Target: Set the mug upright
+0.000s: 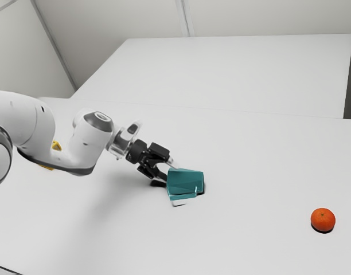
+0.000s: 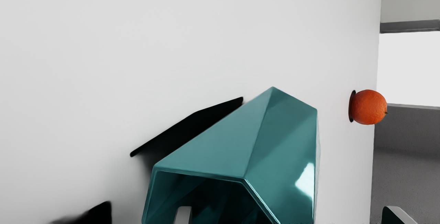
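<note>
Teal faceted mug lies on its side on the white table, just below the middle of the exterior view; not upright. Its surface is glossy, and its open mouth faces the gripper, which sits right at the mug, on the side toward the exterior view's left. Jaws are spread wide, not clamped on anything: in the wrist view one fingertip overlaps the mug's dark mouth, the other is out past the mug's outer wall. Can't tell if either one touches the mug. Black gripper body tilts down toward the mug. White arm comes in from the exterior view's left edge, around mid-height. Orange, stem spot visible, sits on the table at lower right of the exterior view, well apart from the mug. Yellow object is partly hidden behind the arm, left side of the exterior view; type unclear. Pale wall runs along the top of the exterior view.
</note>
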`<move>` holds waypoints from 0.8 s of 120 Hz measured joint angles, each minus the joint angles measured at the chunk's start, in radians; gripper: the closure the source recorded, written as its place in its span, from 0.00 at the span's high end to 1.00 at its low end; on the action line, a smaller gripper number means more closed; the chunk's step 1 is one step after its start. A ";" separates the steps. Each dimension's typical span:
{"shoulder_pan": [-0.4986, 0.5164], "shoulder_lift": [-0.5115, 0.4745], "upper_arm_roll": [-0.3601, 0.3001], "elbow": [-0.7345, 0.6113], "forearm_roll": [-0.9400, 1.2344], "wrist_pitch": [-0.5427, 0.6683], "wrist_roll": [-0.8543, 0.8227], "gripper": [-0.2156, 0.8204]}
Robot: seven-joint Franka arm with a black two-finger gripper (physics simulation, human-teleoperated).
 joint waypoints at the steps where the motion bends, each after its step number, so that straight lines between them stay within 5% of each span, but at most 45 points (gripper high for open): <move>1: -0.001 -0.001 0.000 -0.002 -0.002 0.000 0.004 0.79; 28: -0.006 -0.020 0.001 -0.036 -0.043 0.007 0.091 0.74; 96: -0.040 -0.067 0.001 -0.062 -0.077 0.013 0.208 0.16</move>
